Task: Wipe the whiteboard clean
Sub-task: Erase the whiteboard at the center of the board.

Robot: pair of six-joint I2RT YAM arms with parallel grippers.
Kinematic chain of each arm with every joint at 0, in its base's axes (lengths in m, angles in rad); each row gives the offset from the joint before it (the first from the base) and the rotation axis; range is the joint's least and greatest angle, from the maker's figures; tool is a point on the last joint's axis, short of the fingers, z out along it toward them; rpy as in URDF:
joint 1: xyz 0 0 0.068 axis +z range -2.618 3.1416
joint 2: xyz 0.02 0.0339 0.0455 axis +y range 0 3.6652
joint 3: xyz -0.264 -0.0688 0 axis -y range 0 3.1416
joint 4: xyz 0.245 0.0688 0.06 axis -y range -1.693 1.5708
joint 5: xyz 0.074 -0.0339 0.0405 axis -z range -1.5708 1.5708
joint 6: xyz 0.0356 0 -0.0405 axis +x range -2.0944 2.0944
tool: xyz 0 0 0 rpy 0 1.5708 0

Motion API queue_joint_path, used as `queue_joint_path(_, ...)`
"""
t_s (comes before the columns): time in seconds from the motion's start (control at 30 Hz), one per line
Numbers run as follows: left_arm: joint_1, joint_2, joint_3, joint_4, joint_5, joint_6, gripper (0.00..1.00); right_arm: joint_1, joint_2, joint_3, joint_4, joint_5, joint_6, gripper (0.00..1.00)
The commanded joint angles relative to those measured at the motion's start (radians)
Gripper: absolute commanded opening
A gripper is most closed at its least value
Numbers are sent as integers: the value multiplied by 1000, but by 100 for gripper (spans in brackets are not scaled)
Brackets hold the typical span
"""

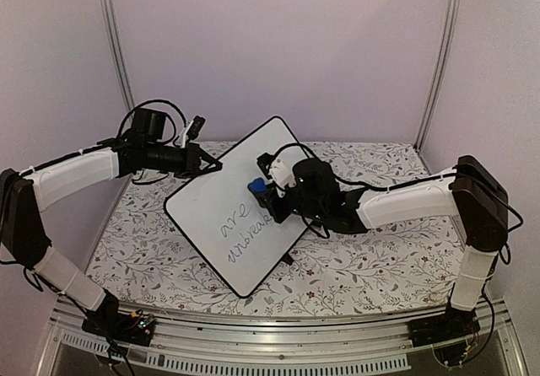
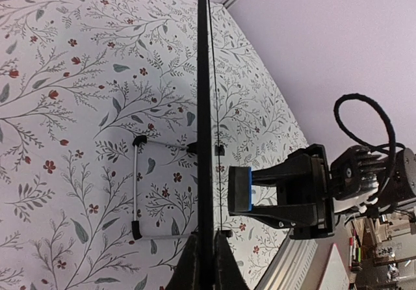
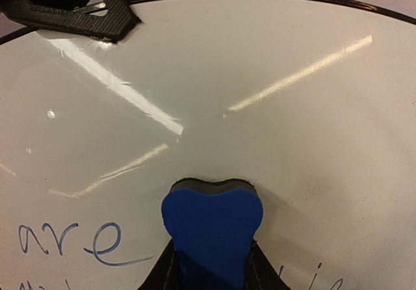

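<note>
- At the middle of the worktop [image 1: 363, 266] the whiteboard [image 1: 221, 186] stands tilted up on a thin wire stand [image 2: 135, 189], one corner pointing at the back wall.
- Its upper half reads clean to me; blue handwriting [image 3: 68, 238] runs across the lower half, so I judge the job partly done.
- From its look I take the board to be light, thin and stiff, with a slick face. It should not flex under a wipe, but it could skate or tip back on that stand if pushed hard.
- Its black rim is the place to hold it, never the glossy face, and well away from the strokes I want to clear.
- That is where the left jaws sit: pressed together on the upper left edge. The left wrist view shows the board edge-on, running straight up from between them.
- Right jaws are pinching a blue eraser [image 3: 211, 228], its grey felt side flat on the board just above the writing.
- Because the felt is soft, I expect it to drag a little on the face, and I count on the left arm [image 1: 76, 178] to brace against that drag.
- My next strokes need to go down through the words.
</note>
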State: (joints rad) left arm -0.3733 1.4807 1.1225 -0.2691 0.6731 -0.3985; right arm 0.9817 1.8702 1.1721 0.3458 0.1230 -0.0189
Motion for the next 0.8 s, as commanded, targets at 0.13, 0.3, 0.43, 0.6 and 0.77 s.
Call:
queue_joint_path(0.13,-13,3,-15,49,-17,37,0,19,59,-68,170,27,56,27)
queue_joint_path(0.3,-12,3,-15,52,-18,36,0,40,89,-65,191,34,57,27)
queue_joint_path(0.43,-12,0,-16,53,-19,36,0,49,99,-62,191,-5,61,27)
queue_joint_path(0.6,-13,0,-15,53,-19,36,0,55,72,-64,160,-85,85,27)
queue_joint_path(0.77,-12,0,-15,53,-20,36,0,71,62,-62,145,-142,87,27)
